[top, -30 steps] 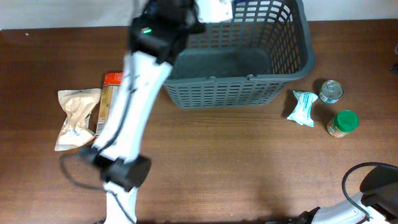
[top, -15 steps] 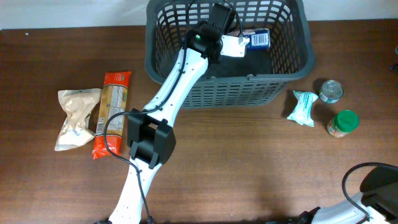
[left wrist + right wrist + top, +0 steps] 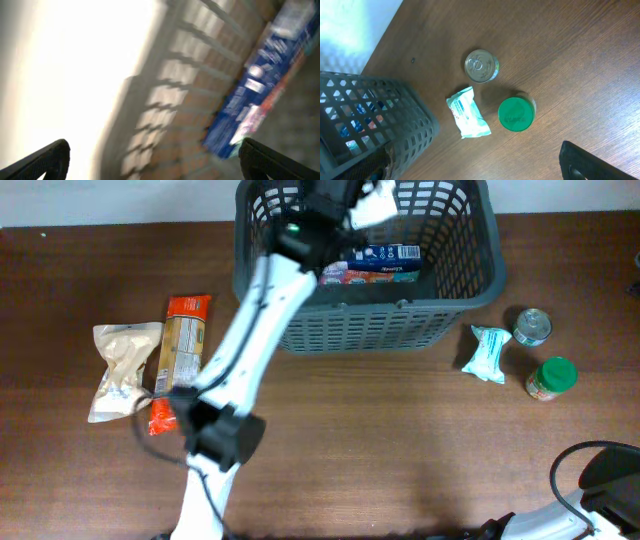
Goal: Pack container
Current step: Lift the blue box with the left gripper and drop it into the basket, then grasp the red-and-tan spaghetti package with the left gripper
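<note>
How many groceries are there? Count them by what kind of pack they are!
Box: 1, the blue box in the basket
Packets: 3, beige bag, orange packet, white packet
Can: 1, silver can
Jar: 1, green-lidded jar
Total: 6

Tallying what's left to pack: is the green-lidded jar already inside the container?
No, the green-lidded jar stands on the table, outside the container and near the can.
</note>
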Available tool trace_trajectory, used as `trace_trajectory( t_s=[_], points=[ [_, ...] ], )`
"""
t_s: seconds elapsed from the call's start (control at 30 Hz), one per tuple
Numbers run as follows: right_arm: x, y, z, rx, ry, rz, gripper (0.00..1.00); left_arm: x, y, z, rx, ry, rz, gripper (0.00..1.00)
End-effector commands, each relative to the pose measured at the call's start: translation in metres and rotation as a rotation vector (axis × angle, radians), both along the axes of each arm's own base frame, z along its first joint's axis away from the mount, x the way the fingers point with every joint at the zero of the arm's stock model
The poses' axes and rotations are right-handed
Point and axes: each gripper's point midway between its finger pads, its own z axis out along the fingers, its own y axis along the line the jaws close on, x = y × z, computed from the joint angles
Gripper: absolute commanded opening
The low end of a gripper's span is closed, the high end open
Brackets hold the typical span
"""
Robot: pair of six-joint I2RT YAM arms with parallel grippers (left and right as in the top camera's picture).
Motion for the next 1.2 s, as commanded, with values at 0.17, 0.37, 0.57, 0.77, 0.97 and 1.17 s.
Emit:
trace_trajectory(
  t_s=[0.17, 0.37, 0.57, 0.77, 0.97, 1.17],
  points=[
    [0.002, 0.004, -0.001, 0.016, -0.004, 0.003, 0.99, -0.088, 0.186, 0.074, -0.140, 0.093, 0.559, 1.00],
    [0.002, 0.004, -0.001, 0.016, -0.004, 0.003, 0.99, -0.125, 0.292, -0.010, -0.330, 0.460, 0.950, 0.82],
    [0.002, 0.004, -0.001, 0.016, -0.004, 0.003, 0.99, -0.155, 0.335, -0.129, -0.419, 0.825, 1.106, 0.73],
    [0.002, 0.004, -0.001, 0.016, -0.004, 0.003, 0.99, -0.164, 0.325, -0.219, -0.380, 0.909, 1.103, 0.75],
    [0.002, 0.004, -0.001, 0.016, -0.004, 0.003, 0.99, -0.168, 0.312, -0.261, -0.363, 0.909, 1.075, 0.78],
    [0.002, 0.004, -0.001, 0.016, -0.004, 0.003, 0.99, -0.174, 0.314, -0.289, -0.366, 0.899, 1.081, 0.86]
  ],
)
